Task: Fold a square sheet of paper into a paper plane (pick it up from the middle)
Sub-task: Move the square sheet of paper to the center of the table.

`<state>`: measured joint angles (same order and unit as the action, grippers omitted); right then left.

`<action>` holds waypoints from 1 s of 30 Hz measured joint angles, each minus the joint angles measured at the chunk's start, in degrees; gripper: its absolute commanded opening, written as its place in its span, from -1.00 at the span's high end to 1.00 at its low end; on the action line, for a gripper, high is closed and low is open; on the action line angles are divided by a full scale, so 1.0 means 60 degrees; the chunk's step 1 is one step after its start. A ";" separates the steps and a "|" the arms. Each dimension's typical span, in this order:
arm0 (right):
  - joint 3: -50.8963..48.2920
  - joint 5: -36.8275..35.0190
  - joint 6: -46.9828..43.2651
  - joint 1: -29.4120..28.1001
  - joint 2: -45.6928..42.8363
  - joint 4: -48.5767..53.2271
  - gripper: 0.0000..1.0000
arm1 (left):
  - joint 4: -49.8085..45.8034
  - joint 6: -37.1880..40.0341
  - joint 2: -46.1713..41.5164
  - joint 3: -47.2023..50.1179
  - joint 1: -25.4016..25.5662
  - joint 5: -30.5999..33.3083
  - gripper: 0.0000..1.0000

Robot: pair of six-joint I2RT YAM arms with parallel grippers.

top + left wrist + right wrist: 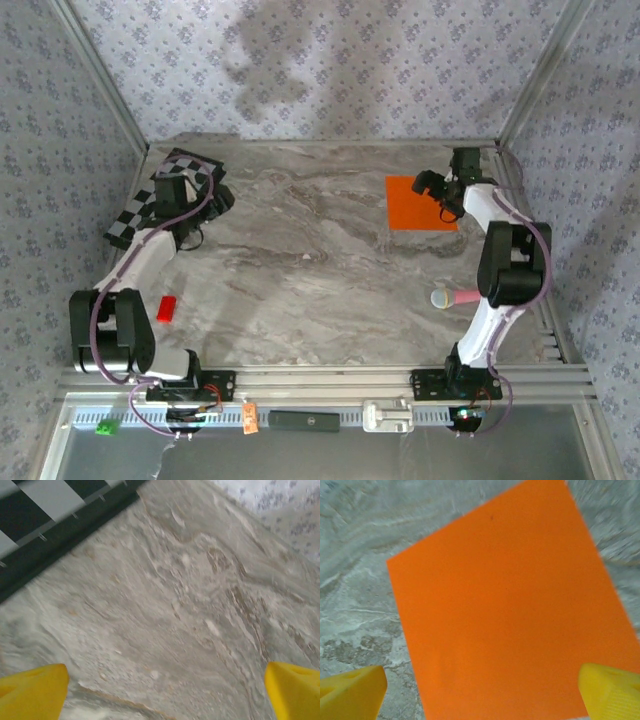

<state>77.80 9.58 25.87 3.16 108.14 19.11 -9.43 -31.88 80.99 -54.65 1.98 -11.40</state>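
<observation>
The square sheet of paper (416,205) is bright orange and lies flat and unfolded on the marble table at the back right. My right gripper (437,197) hovers over the sheet's right part, open. In the right wrist view the sheet (505,610) spreads between the gripper's (482,690) yellow fingertips (355,687), which hold nothing. My left gripper (197,222) is at the back left beside the checkerboard (135,215), open over bare marble. Its (165,690) yellow fingertips (32,690) stand wide apart in the left wrist view, with the checkerboard's dark edge (55,535) at the top left.
A small red block (166,309) lies near the left arm. A pink and white object (452,297) lies by the right arm's base. Patterned walls enclose the table (300,270) on three sides, and a metal rail (330,378) runs along the near edge.
</observation>
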 measured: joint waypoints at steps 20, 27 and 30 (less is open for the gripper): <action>0.3027 -0.0375 0.1534 -0.1355 0.2914 0.1727 -0.92 | 0.0528 -0.0783 0.0546 0.0004 0.0568 -0.1388 -1.00; 0.2616 -0.1144 0.3512 -0.3705 0.2554 0.1934 -0.91 | 0.0517 -0.0896 0.0692 0.0004 0.0568 -0.1260 -1.00; 0.2557 -0.1217 0.4579 -0.5042 0.2514 0.1927 -0.90 | 0.0452 -0.0951 0.0699 0.0004 0.0568 -0.1078 -1.00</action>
<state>93.14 2.28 53.34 -27.09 123.22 30.68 -6.72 -37.58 85.19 -54.63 5.39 -17.87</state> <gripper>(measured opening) 0.952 0.998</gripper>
